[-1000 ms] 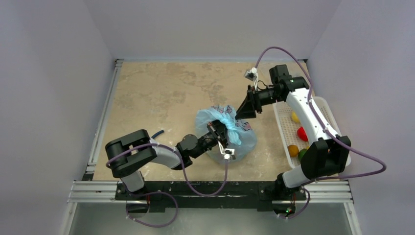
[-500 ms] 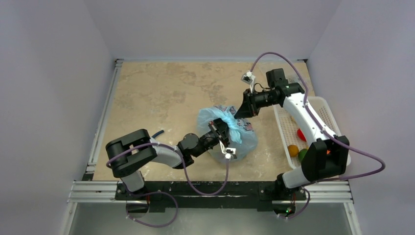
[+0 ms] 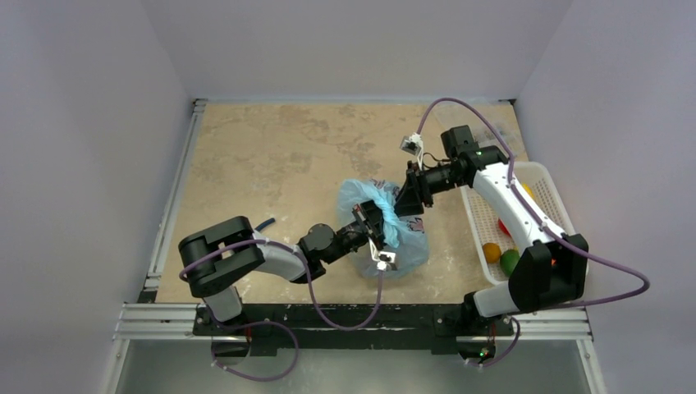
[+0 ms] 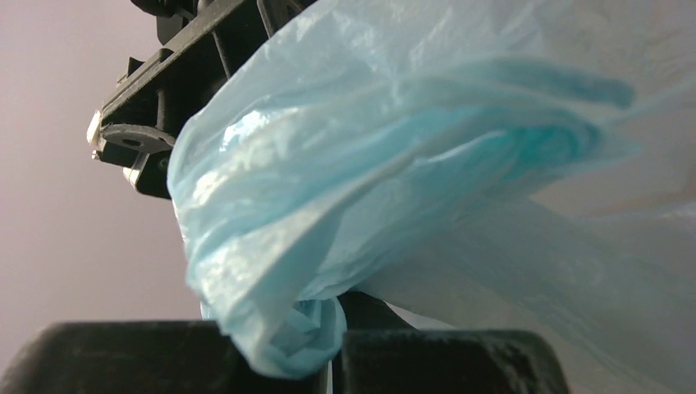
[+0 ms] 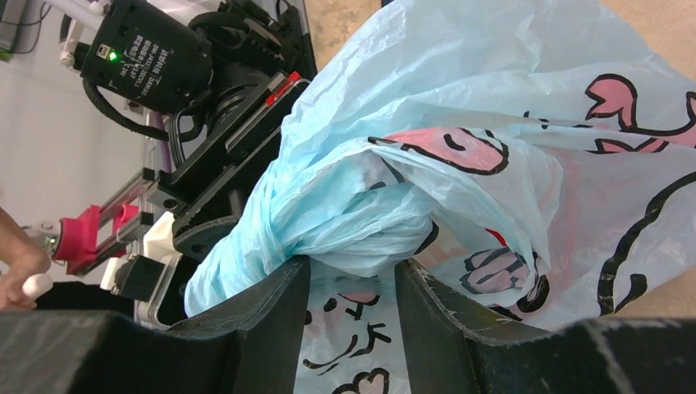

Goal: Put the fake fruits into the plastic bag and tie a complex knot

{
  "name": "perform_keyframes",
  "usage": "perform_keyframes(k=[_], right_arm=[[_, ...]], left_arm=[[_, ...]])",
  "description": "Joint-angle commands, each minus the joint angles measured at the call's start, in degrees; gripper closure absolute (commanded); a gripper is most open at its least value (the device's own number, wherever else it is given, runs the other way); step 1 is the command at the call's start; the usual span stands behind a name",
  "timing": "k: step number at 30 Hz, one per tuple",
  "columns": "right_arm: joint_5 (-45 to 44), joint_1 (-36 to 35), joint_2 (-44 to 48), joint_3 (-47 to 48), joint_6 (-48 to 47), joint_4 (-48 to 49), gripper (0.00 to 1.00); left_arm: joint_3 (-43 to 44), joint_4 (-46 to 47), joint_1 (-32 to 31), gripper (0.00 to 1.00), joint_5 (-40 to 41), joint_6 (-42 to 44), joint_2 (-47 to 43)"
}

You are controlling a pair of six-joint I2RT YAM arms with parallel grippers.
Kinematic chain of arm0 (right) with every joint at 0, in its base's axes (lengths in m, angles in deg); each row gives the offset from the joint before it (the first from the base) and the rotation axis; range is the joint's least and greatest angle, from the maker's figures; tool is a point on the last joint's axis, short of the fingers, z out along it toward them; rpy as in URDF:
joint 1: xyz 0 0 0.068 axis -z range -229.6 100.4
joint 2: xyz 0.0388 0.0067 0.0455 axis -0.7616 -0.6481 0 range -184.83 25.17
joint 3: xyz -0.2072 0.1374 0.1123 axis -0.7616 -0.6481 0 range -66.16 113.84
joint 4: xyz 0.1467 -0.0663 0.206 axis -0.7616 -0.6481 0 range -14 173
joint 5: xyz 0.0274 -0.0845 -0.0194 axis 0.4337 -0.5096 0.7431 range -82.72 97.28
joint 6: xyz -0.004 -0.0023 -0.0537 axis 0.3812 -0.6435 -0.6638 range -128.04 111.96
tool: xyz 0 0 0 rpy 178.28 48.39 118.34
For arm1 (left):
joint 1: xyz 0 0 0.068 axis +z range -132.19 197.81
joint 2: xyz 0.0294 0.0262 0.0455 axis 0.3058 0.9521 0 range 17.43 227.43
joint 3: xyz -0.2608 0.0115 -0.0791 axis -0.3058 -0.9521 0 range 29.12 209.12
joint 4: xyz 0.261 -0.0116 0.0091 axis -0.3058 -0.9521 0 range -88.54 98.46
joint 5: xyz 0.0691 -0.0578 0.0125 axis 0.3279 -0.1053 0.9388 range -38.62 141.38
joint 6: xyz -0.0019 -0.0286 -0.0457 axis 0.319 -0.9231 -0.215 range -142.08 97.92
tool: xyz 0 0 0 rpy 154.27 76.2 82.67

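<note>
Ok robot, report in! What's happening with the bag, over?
Left tool shut on plastic bag strip. Right tool open at its twisted bunch. Some fake fruits in basket. Nothing blocking.

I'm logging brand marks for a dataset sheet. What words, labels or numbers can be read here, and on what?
No text reads clearly.
Black motor housing on the left arm: white printed label, too small and blurred to read.
Plastic bag: pink cartoon prints only; black strokes near its lower edge may be lettering, cannot tell.
</note>
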Motion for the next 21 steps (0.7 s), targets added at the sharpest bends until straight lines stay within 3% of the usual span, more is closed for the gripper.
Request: perform_keyframes(k=[1, 6, 15, 18, 21], right_arm=[[3.27, 0.12, 0.62, 2.93, -1.4, -0.62, 0.56], [3.9, 0.17, 0.08, 3.02, 4.02, 5.65, 0.55], [5.56, -0.24, 0.02, 2.68, 6.34, 6.52, 0.49], [5.91, -0.25, -0.35, 3.02, 5.51, 5.35, 0.57], [6.2, -0.26, -1.06, 3.66, 0.85, 1.06, 0.77]], left_arm=[[0.5, 3.15, -0.24, 1.0, -3.04, 0.67, -0.83], [-0.99, 3.15, -0.93, 1.0, -6.56, -0.15, -2.33], [-1.39, 3.17, -1.59, 1.0, -10.02, -0.03, -3.0], [-0.79, 3.15, -1.62, 1.0, -10.25, 0.39, -2.69], [-0.01, 3.17, -1.6, 1.0, -9.14, 0.76, -2.32]])
